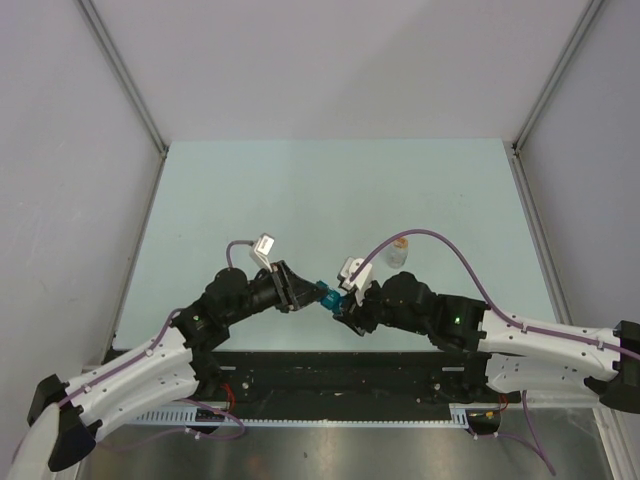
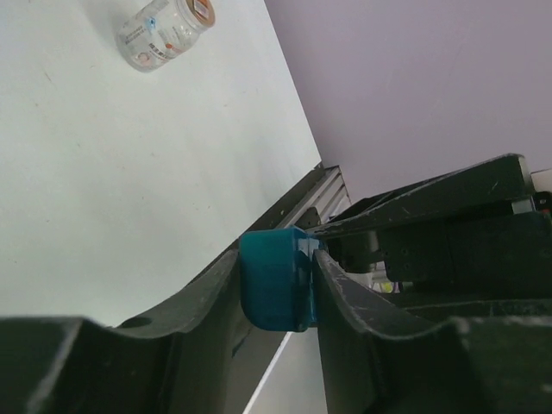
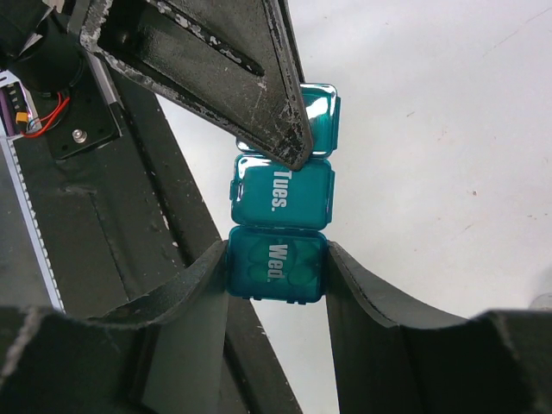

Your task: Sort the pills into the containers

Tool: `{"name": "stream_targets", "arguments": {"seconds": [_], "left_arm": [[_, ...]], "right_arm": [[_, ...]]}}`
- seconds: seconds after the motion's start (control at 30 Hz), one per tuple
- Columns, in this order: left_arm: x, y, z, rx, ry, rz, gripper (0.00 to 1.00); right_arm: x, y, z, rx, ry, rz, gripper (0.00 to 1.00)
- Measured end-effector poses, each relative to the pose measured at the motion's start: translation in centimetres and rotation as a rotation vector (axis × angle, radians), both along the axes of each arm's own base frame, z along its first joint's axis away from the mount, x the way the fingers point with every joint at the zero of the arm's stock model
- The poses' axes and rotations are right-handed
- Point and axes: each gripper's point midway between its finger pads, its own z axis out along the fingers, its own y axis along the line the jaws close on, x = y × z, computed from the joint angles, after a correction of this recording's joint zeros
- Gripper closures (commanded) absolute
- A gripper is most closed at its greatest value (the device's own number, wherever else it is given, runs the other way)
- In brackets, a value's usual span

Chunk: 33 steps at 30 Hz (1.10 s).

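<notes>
**Blue pill box clamped between both grippers**

The pill box (image 3: 280, 194) sits between the two arms over the near part of the pale green table (image 1: 330, 190). Its translucent blue lids face the right wrist camera. Three compartments show there in a row: one marked "Wed." nearest the camera, one marked "Tues." in the middle, and a third partly hidden, its label not readable.

The right gripper (image 1: 342, 303) is closed on the "Wed." end, with a dark finger pressed against each long side of that compartment. The left gripper (image 1: 308, 293) comes in from the opposite side and pinches the far end. In its own wrist view a rounded blue corner of the box is wedged tight between the two fingers, and in the right wrist view one left finger (image 3: 224, 69) lies across the third compartment.

Beyond the right gripper, well apart from the box, a small clear bottle (image 2: 164, 34) with a tan top rests on the table.
</notes>
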Motion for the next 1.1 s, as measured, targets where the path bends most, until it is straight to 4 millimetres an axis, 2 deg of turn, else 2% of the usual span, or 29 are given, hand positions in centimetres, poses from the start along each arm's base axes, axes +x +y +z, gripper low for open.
{"name": "stream_targets", "arguments": {"seconds": [0.2,0.27,0.33,0.4,0.43,0.6,0.77,1.0,1.1], "left_arm": [[-0.1,-0.1,0.3,-0.006,-0.003,-0.005,0.67],[-0.1,-0.2,0.5,-0.013,-0.002,-0.004,0.80],[-0.1,-0.3,0.6,-0.020,0.002,-0.001,0.91],[-0.1,-0.4,0.6,-0.024,0.006,-0.002,0.94],[-0.2,-0.4,0.7,-0.027,0.008,-0.002,0.96],[-0.2,-0.6,1.0,-0.042,0.016,0.005,1.00],[-0.5,-0.8,1.1,-0.053,0.033,-0.002,1.00],[-0.6,-0.8,1.2,-0.064,0.051,-0.001,0.99],[-0.6,-0.8,1.3,-0.071,0.058,0.003,0.99]], "right_arm": [[0.1,-0.1,0.1,-0.003,-0.004,-0.007,1.00],[0.1,-0.1,0.0,-0.007,-0.009,-0.007,1.00],[0.1,-0.1,0.0,-0.012,-0.016,-0.005,0.86],[0.1,-0.3,0.1,-0.013,-0.021,-0.003,0.69],[0.1,-0.3,0.1,-0.014,-0.023,-0.002,0.65],[0.0,-0.4,0.3,-0.014,-0.036,0.008,0.44],[-0.5,0.1,0.9,0.012,-0.038,0.039,0.33],[-0.9,0.6,1.9,0.056,-0.042,0.070,0.26],[-1.0,0.4,3.0,0.092,-0.048,0.067,0.25]]}}
